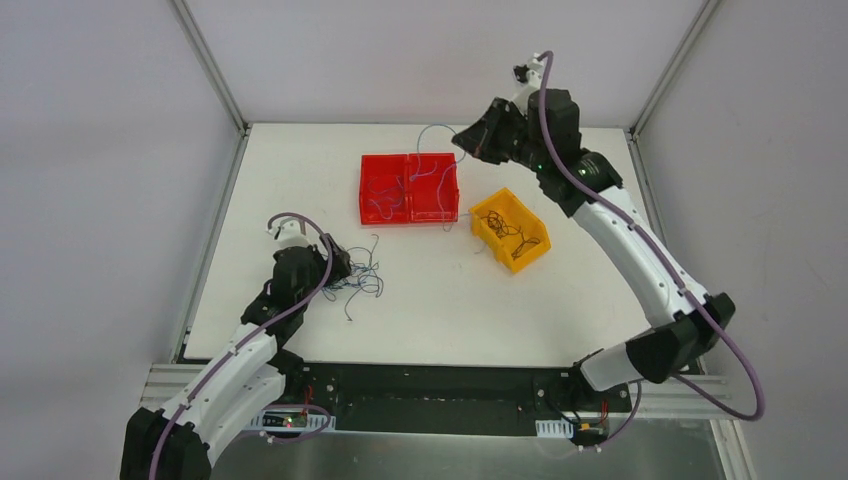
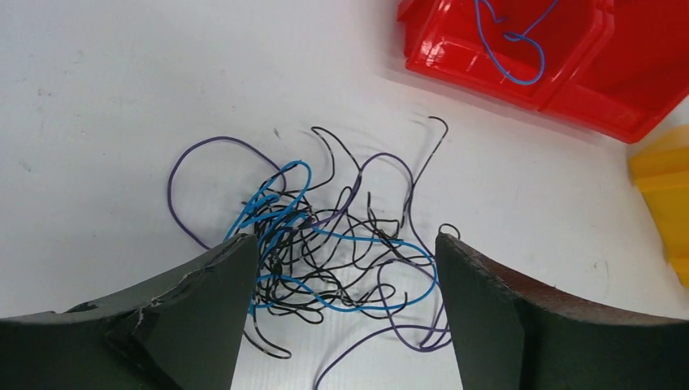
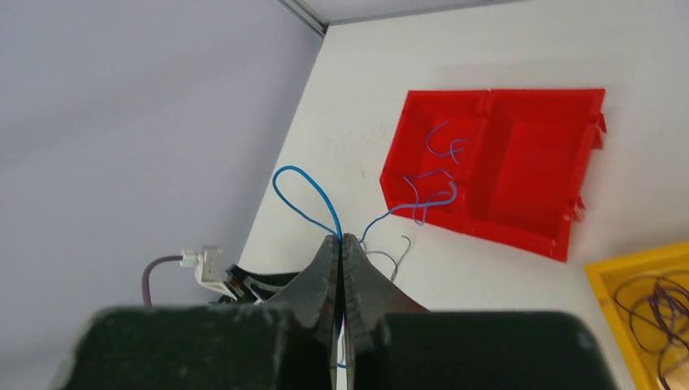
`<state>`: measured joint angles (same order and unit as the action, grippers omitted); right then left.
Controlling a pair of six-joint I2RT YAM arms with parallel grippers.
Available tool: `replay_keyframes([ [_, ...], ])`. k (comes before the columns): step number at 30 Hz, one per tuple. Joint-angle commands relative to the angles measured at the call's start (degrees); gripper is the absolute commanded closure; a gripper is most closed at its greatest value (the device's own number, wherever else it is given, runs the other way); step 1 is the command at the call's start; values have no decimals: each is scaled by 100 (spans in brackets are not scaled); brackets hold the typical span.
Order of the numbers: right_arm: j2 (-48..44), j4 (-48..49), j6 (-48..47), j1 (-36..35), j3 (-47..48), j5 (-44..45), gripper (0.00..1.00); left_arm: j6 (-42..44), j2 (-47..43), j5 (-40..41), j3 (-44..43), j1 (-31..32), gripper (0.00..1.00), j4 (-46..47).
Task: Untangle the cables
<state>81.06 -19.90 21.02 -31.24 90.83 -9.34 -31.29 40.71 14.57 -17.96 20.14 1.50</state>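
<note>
Near the left edge of the white table, the left gripper (image 2: pixel 341 272) hangs low over the tangle of thin curly cables, blue, purple and black (image 2: pixel 325 244). Its jaws stand wide apart, one on each side of the heap, and they hold nothing. The wires cross one another many times in the middle of the heap, and only some loops and ends lie free around it.

Toward the far edge, about the middle of the table, stands a red plastic bin with two compartments (image 1: pixel 385 219), and a few loose wires already lie in it. Just to the right of it is a yellow plastic bin (image 1: pixel 484 222) with dark wires inside.

Above the far right part of the table, the right gripper (image 3: pixel 341 244) is pressed together on a single thin blue wire (image 3: pixel 305 191), which loops up and trails down toward the red bin.

I judge that the step in hand is to sort this one freed wire into the red bin. The next move probably calls for the right jaws to part over the bin. The left gripper should then close on one free outer loop, not on the dense middle.
</note>
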Motion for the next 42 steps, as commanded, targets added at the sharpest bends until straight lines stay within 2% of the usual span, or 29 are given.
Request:
replay_keyframes([
  [1,706,901,186,-59,845,-233,100,203,-209,-424,78,-28,17,336],
  [10,2708,1220,725,-108,3097,-363,100,274,-364,-604,201,-28,14,514],
  [19,4321,1700,1453,-153,4503,-378,100,266,-315,-575,193,-28,15,526],
  [42,4830,1964,1183,-496,4868,129,100,238,-175,-523,141,-28,19,535],
])
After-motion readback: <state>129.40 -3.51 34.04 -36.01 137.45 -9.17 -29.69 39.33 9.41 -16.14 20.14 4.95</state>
